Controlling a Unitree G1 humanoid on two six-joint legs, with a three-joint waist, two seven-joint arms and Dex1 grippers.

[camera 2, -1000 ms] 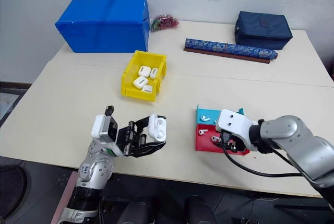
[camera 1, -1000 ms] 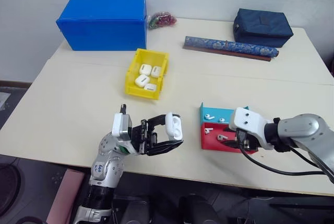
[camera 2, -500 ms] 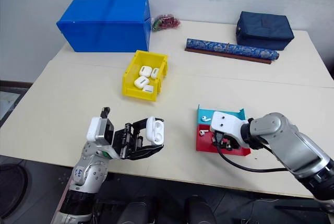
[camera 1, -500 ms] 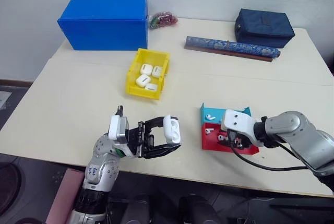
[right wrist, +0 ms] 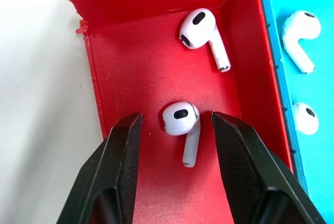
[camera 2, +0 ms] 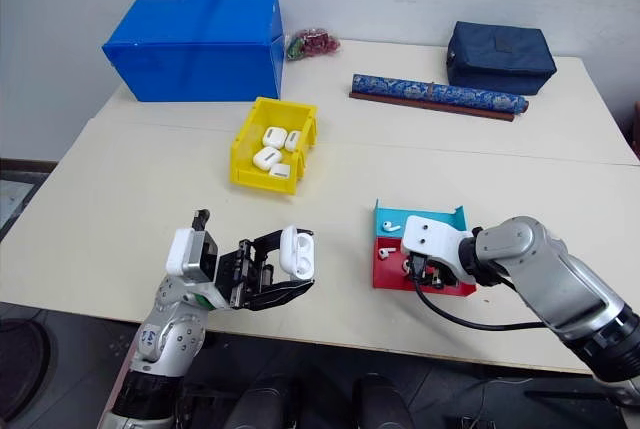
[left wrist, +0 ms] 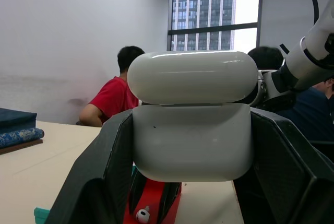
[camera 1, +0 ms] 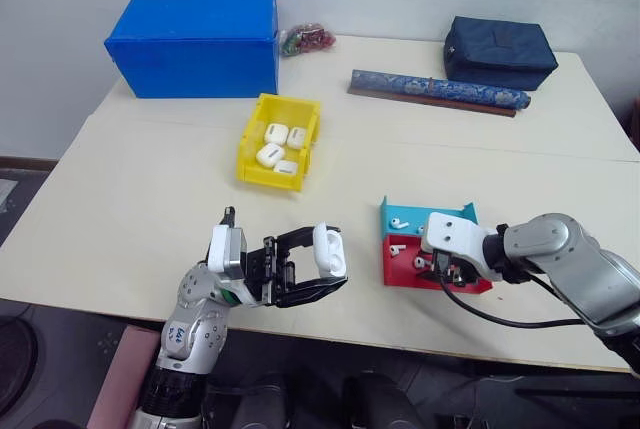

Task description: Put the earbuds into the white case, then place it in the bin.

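- Behind my cream table [camera 1: 140, 209] stands a plain pale wall.
- My left gripper [camera 1: 318, 267] pinches the white case [camera 1: 328, 249] near the table's front edge.
- My right gripper [right wrist: 177, 145] has its fingers spread around one earbud [right wrist: 180, 119] in the red tray [right wrist: 130, 67].
- I see the yellow bin [camera 1: 280, 139] at 11 o'clock from the trays, well apart.

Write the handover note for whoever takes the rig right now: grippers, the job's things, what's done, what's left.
Left gripper: shut on the white case, lid up, off the table's front edge.
Right gripper: open, fingers either side of an earbud in the red tray, not yet gripped.
Second earbud in the same tray; two more in the teal tray.
Yellow bin holds other white cases.
Done: case picked up.
Left: load earbuds, bin the case.
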